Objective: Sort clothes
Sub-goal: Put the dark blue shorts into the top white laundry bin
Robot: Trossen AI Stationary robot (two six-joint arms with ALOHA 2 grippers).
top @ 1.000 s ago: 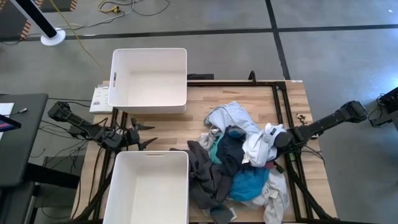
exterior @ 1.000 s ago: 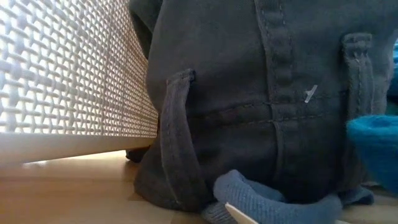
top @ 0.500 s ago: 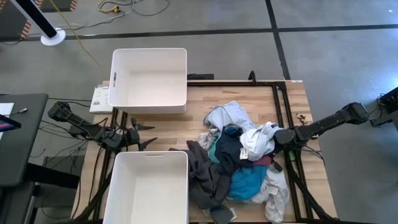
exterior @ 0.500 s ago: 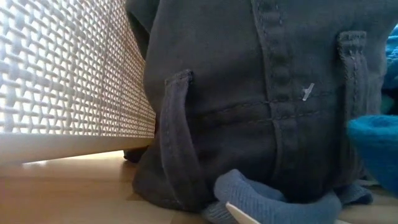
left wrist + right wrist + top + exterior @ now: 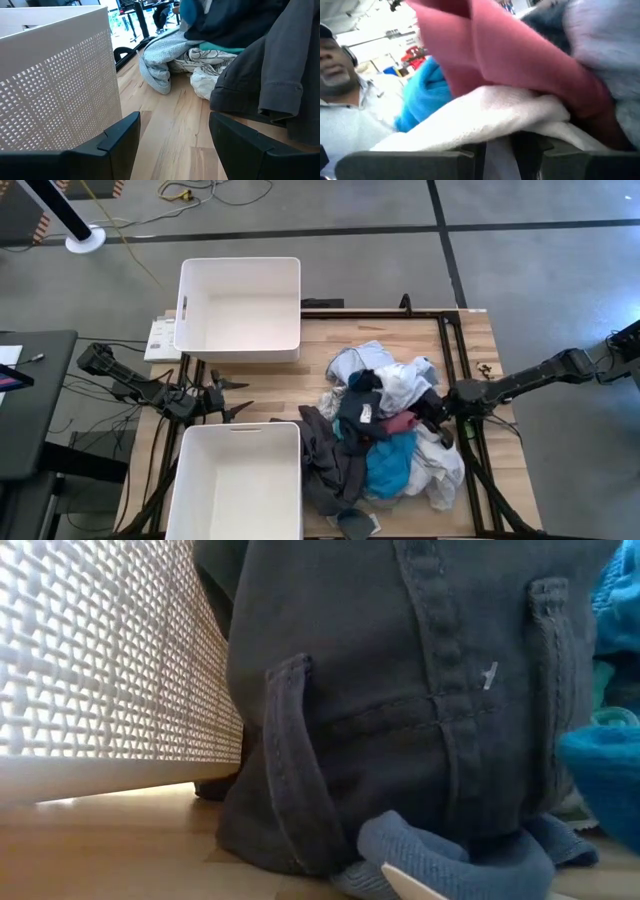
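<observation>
Two claws show: the right claw (image 5: 447,404) is pinched on white cloth at three o'clock of the clothes (image 5: 385,442) heaped on the tabletop (image 5: 275,380), while the left claw (image 5: 232,398) waits wide at nine o'clock.

Clothes (image 5: 385,435) right of two bins (image 5: 238,308)

Looks like a robotics lab or workshop space, not a home. There's a bare concrete floor (image 5: 520,270) with dark seam lines, loose cables (image 5: 190,200) snaking across it, and a wooden table (image 5: 310,385) on a black metal frame.
</observation>
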